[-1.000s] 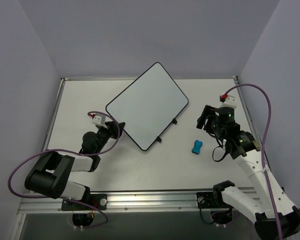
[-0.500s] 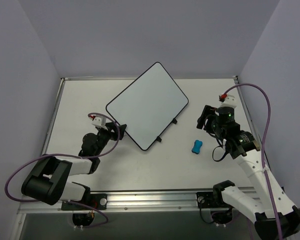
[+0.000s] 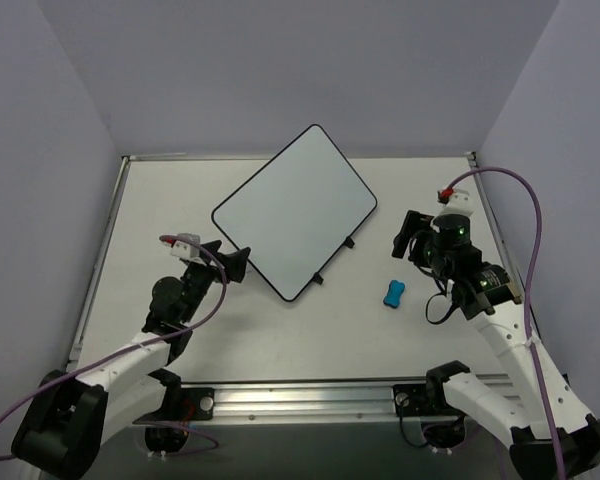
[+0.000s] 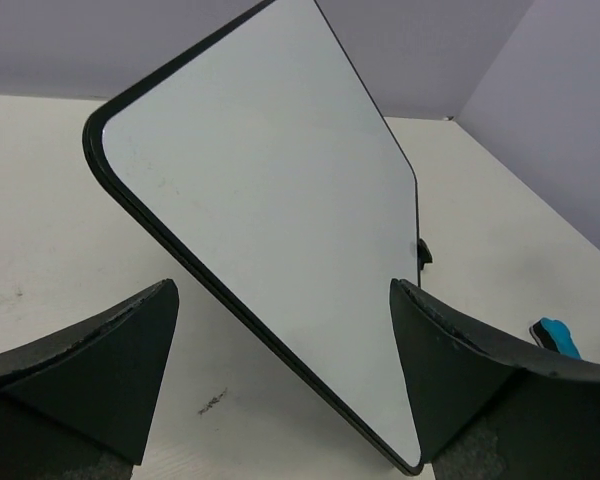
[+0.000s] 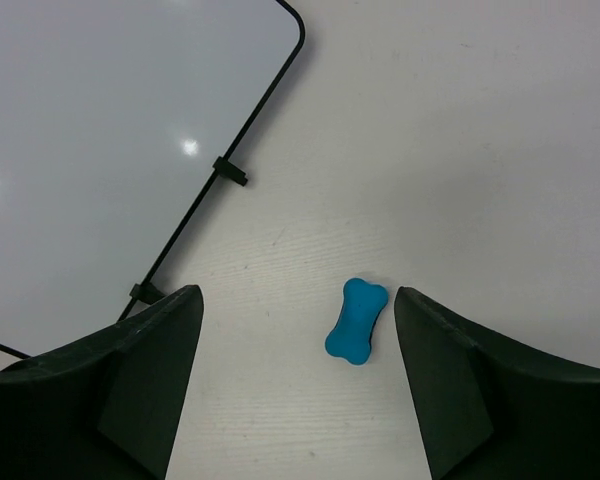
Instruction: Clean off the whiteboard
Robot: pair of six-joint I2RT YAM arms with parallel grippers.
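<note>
The whiteboard (image 3: 295, 210) lies diagonally on the table, white with a thin black frame and two black clips on its right long edge. It also shows in the left wrist view (image 4: 265, 210) and the right wrist view (image 5: 90, 150). A small blue eraser (image 3: 394, 292) lies to its right; it shows in the right wrist view (image 5: 356, 320) and at the edge of the left wrist view (image 4: 555, 335). My left gripper (image 3: 235, 263) is open and empty beside the board's near-left edge. My right gripper (image 3: 408, 240) is open and empty, raised above the table just beyond the eraser.
Purple walls enclose the table on three sides. A metal rail (image 3: 310, 398) runs along the near edge by the arm bases. A small dark scuff (image 4: 212, 402) marks the table in front of the left gripper.
My left arm has lifted and stretched forward, its gripper shifting slightly left. The right arm, eraser and whiteboard have not moved.
</note>
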